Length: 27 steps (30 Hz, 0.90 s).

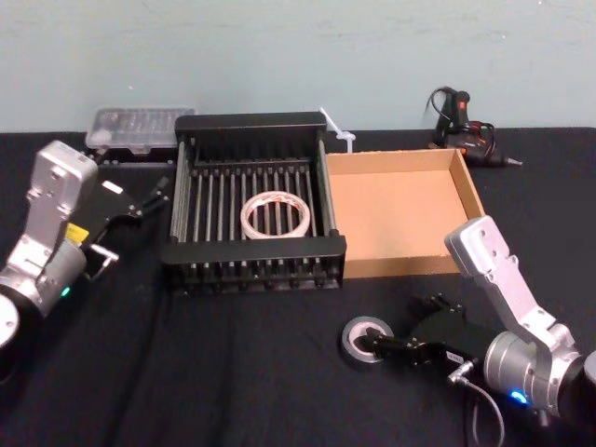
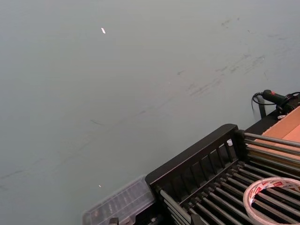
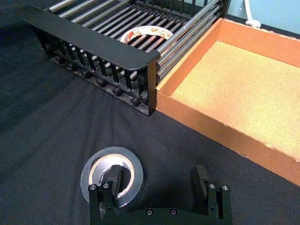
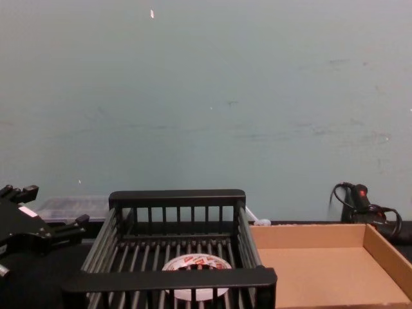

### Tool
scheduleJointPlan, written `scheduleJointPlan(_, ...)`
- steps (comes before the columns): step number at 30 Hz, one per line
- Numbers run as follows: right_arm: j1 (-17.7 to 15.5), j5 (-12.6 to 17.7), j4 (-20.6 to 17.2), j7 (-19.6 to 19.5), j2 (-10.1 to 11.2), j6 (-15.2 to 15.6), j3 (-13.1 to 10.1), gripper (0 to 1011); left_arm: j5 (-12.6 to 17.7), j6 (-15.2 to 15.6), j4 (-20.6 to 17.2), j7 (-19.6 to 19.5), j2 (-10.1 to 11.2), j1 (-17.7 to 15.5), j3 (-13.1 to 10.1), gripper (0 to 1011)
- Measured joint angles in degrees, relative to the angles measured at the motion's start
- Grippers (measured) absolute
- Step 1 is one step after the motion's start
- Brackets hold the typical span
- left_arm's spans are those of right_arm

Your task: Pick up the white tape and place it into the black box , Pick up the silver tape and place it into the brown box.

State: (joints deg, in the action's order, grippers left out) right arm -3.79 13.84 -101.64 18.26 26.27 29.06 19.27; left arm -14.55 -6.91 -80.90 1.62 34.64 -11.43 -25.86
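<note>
Two rolls of tape are in sight: one white tape (image 1: 276, 215) lying inside the black box (image 1: 253, 123), and one silver tape (image 1: 365, 341) on the black tabletop (image 1: 233, 372) in front of that box. There are two containers, the one black box and one brown box (image 1: 466, 186) touching its right side, plus one clear plastic case (image 1: 140, 128) at the black box's far left corner and one glue gun (image 1: 461, 116) behind the brown box. Two grippers count up the rest, the left gripper (image 1: 149, 200) to the left of the black box and the right gripper (image 1: 396, 337) in front of the brown box.
</note>
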Motion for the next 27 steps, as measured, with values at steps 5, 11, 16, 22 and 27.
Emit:
scheduleJointPlan(5, 0.3, -0.2, 0.5, 0.2, -0.3, -0.1, 0.1, 1000, 0.0, 0.0, 0.0, 0.0, 0.0, 0.0, 0.0, 1001)
scheduleJointPlan(11, 0.3, -0.3, 0.5, 0.3, -0.3, -0.1, 0.1, 1000, 0.0, 0.0, 0.0, 0.0, 0.0, 0.0, 0.0, 1001)
scheduleJointPlan(16, 0.3, -0.3, 0.4, 0.3, -0.3, -0.1, 0.1, 1000, 0.0, 0.0, 0.0, 0.0, 0.0, 0.0, 0.0, 1001)
scheduleJointPlan(22, 0.2, -0.3, 0.4, 0.2, -0.2, -0.2, 0.1, 945, 0.0, 0.0, 0.0, 0.0, 0.0, 0.0, 0.0, 1001)
scheduleJointPlan(27, 0.2, -0.2, 0.3, 0.2, -0.2, -0.2, 0.1, 826, 0.0, 0.0, 0.0, 0.0, 0.0, 0.0, 0.0, 1001)
